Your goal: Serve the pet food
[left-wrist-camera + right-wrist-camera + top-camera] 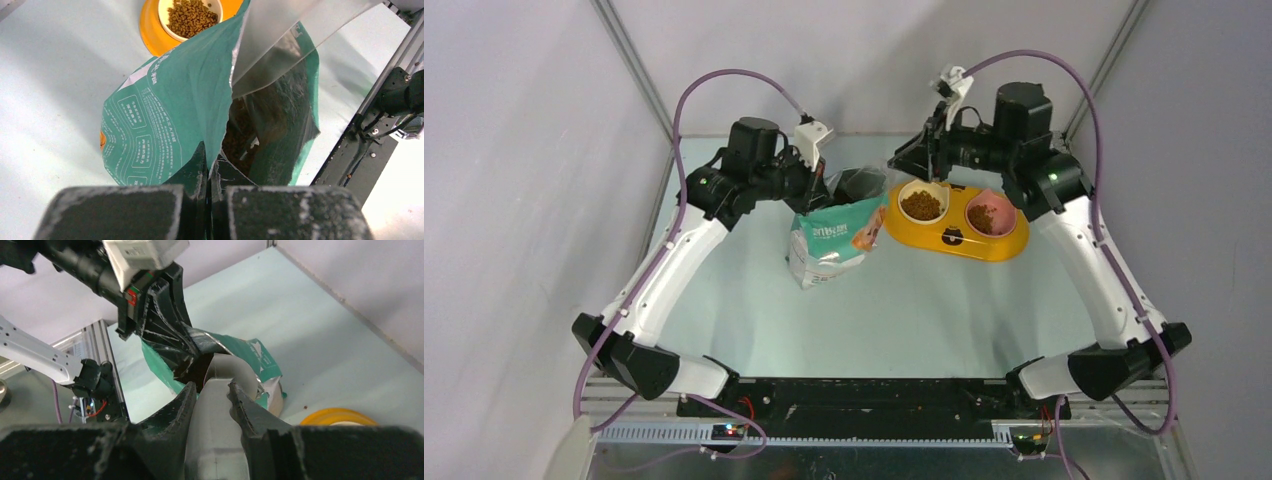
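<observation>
Soft overhead light leaves faint shadows on the desk [874,320]. Foil lining the bag [165,115] glints, its pet food [239,137] in shadow; wrist-view foregrounds are blurred.

Left claw [207,150], scoop [280,35] crowd bag [160,110] mouth; feeder [1009,247] just beside; tabletop [874,320] open nearside.

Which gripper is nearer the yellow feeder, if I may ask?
Right. The right gripper hovers beside the feeder; the left gripper pinches the bag, farther off.

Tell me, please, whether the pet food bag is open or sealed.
Open: the left pincer pinches the bag rim, and pet food shows inside its gaping mouth.
</observation>
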`<state>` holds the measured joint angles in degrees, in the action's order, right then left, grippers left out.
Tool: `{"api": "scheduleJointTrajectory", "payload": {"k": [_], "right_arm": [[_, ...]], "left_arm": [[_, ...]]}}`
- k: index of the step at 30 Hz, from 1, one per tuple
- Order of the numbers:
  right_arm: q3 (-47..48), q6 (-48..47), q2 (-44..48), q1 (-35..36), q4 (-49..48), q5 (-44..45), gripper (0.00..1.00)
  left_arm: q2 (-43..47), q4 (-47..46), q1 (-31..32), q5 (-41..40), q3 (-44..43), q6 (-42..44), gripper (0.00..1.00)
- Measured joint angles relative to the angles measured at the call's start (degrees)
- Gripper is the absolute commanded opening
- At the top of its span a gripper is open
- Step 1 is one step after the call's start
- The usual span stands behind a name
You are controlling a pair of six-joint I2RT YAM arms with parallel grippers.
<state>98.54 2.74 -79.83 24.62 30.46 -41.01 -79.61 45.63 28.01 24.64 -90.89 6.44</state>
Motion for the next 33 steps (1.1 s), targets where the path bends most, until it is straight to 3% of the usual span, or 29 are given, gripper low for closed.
{"api": "scheduleJointTrajectory", "payload": {"k": [8,18,33], "right_arm": [[-0.2,-4.5,-3.7,5.0,3.6,3.1,0.0],[2.1,-7.3,-5.4,6.4,10.5,4.7,0.0],[5.1,0.0,-12.3,5.1,13.7,2.9,0.0]], "left_arm": [[0.0,-0.1,0.3,-0.3,0.0,-0.4,0.0],[0.0,-0.1,0.9,-0.5,0.0,-0.4,0.0],[0.0,-0.1,1.0,-1.9,0.0,0.0,0.0]]}}
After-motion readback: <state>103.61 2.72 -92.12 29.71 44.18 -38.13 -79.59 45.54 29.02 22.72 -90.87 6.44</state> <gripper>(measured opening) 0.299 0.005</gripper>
